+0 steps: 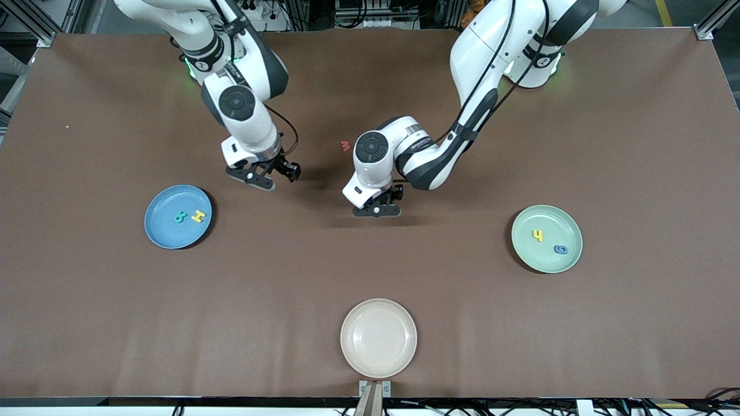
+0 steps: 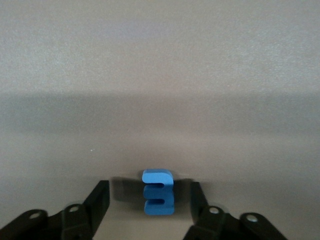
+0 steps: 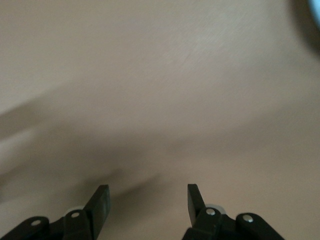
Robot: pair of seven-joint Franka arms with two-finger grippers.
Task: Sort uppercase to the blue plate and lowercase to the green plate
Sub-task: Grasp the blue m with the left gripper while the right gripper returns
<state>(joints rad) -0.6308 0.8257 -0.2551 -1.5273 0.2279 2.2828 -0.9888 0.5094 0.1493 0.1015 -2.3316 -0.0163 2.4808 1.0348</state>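
Observation:
My left gripper (image 1: pixel 377 211) is low over the middle of the table, open, with the blue comb-shaped letter (image 2: pixel 158 199) lying on the table between its fingers (image 2: pixel 101 196), untouched. The gripper hides that letter in the front view. My right gripper (image 1: pixel 270 176) is open and empty above bare table beside the blue plate (image 1: pixel 159 231). That plate holds the teal B (image 1: pixel 180 217) and the yellow H (image 1: pixel 198 216). The green plate (image 1: pixel 546 263) holds the yellow h (image 1: pixel 538 235) and the blue g (image 1: pixel 560 249). The red m (image 1: pixel 346 146) lies on the table near the left arm's wrist. The red Q is out of view.
An empty cream plate (image 1: pixel 378 364) sits at the table edge nearest the front camera, in the middle. A corner of the blue plate (image 3: pixel 315 7) shows in the right wrist view. The left arm's wrist hangs over the table near the red m.

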